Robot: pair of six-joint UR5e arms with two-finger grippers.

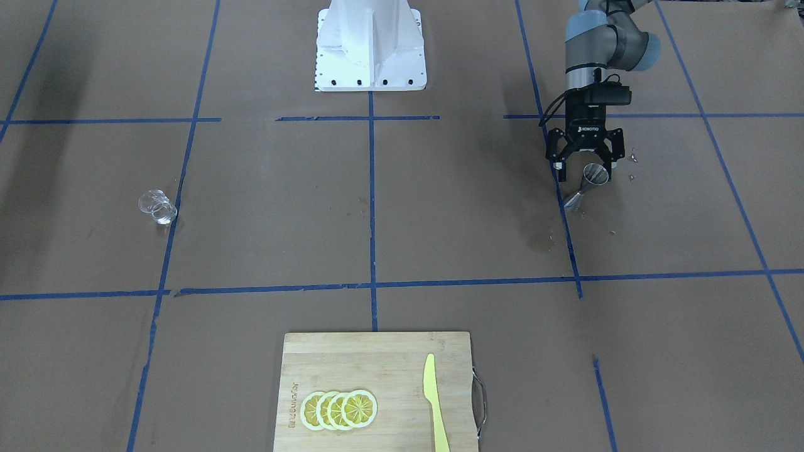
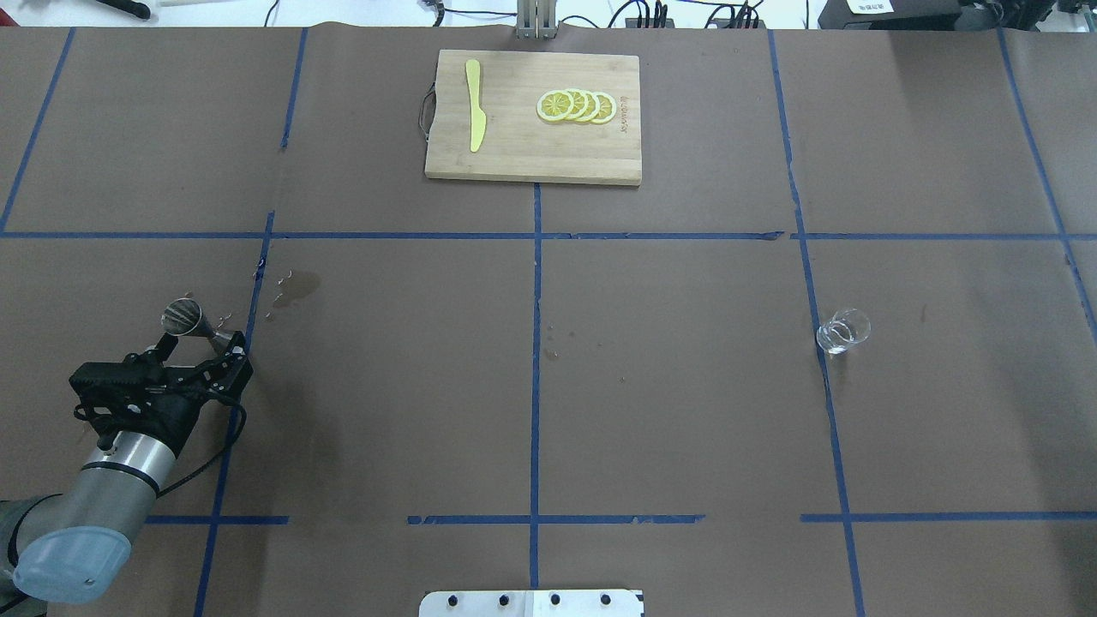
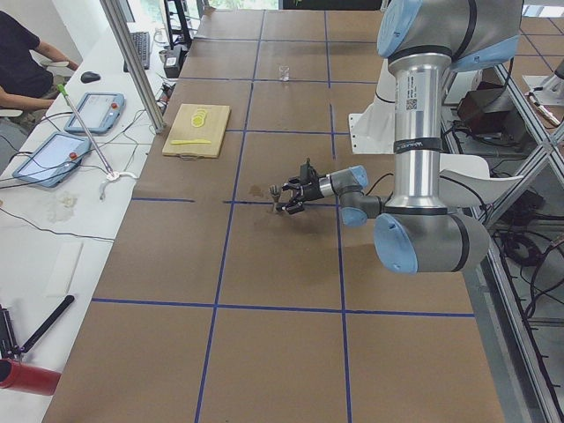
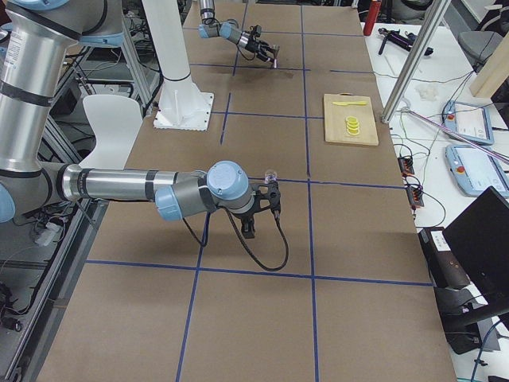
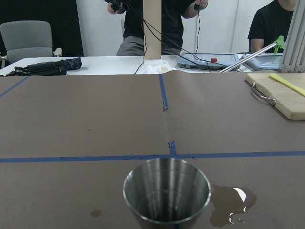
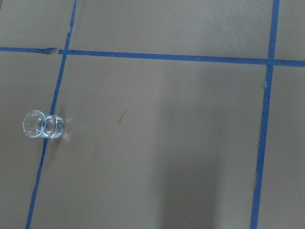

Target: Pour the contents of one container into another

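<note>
My left jaws stand open close at the jigger (image 2: 190, 320), gripping nothing; closing off-centre could tip it toward the puddle (image 2: 300, 285) beside. The glass (image 2: 842, 332) sits well apart on the desk (image 2: 686, 386); my right jaws are open

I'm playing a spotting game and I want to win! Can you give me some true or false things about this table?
1. The lemon slices lie on the cutting board. True.
2. The yellow knife lies on the bare table. False: the knife lies on the board, beside the slices.
3. The glass stands right next to the jigger. False: the glass is far across the table from the jigger.
4. The left end effector is at the jigger with its jaws open. True.
</note>
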